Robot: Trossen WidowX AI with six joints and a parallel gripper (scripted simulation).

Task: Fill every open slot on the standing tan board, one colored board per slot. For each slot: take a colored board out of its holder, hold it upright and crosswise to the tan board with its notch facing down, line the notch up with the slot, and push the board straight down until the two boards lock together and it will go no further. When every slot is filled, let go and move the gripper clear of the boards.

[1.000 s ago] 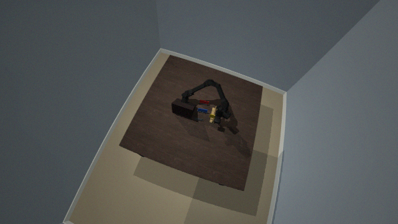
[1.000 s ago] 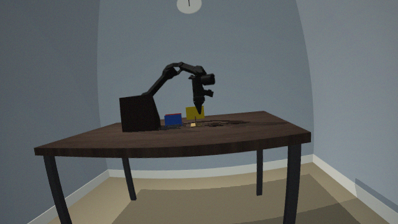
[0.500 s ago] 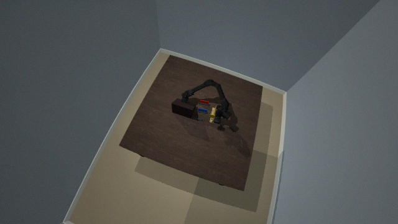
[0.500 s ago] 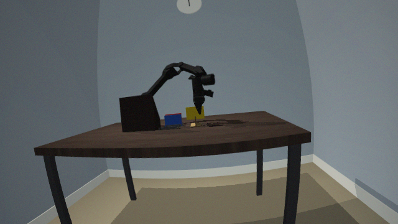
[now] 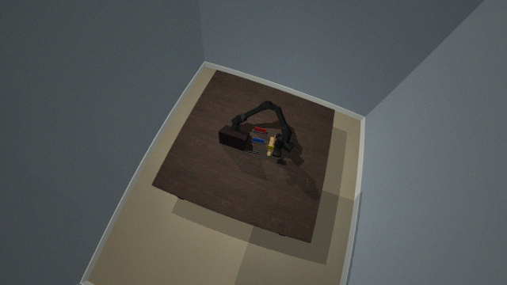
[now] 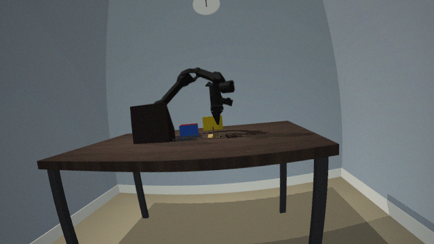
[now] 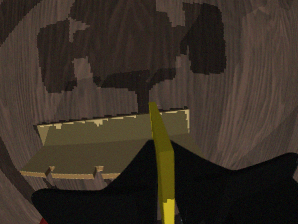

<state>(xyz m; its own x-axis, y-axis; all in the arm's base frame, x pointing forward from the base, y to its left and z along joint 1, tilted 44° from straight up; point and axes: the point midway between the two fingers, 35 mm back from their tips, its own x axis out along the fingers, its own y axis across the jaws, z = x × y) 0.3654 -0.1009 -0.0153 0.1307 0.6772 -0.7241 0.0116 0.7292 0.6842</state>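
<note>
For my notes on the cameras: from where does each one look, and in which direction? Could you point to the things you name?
Top: high above the table [image 5: 238, 190] [image 6: 190, 166], looking down; the whole arm [image 5: 280, 116] [image 6: 173, 91] shows.
Exterior: beside the table, looking across it; the arm shows from the side.
Wrist: on the arm, looking down past the black jaws, which grip the yellow board [image 6: 207, 123] [image 7: 165, 170].
Top and exterior share the blue board [image 5: 258, 140] [image 6: 188, 131].
</note>
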